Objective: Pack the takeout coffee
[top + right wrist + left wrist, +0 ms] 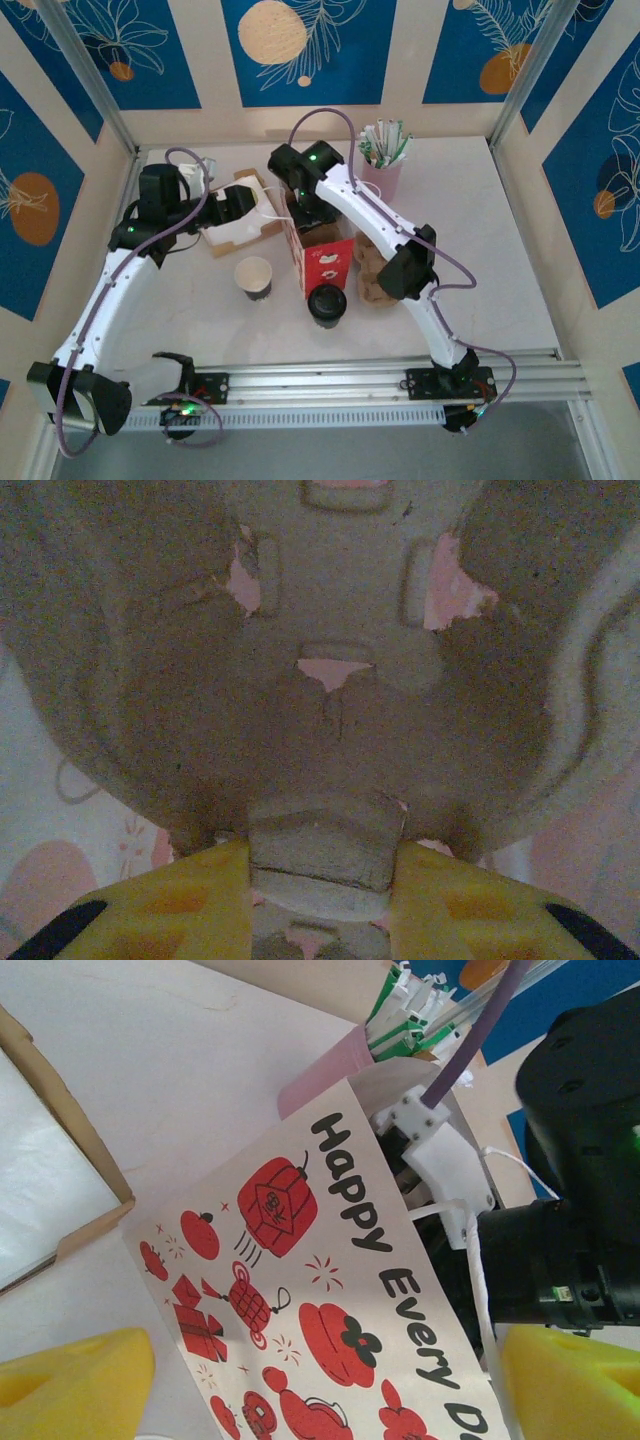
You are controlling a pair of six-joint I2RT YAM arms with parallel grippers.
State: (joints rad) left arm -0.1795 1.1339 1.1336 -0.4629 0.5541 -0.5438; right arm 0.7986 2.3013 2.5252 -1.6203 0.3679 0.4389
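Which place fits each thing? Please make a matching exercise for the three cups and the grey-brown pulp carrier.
Things:
1 paper cup with black lid
2 open paper cup with dark sleeve
3 pink cup of wrapped straws
4 grey-brown pulp cup carrier

Places:
A clamped in the right gripper
B directly in front of the red-and-white paper bag
C left of that bag
D beyond that bag, to its right

Pairs: 1-B; 2-C; 3-D; 4-A

The top camera is looking down from high behind over the whole bench (500,290), sharing the bag (325,262) with the close left wrist camera, while the right wrist camera is nosing a tray (330,680).
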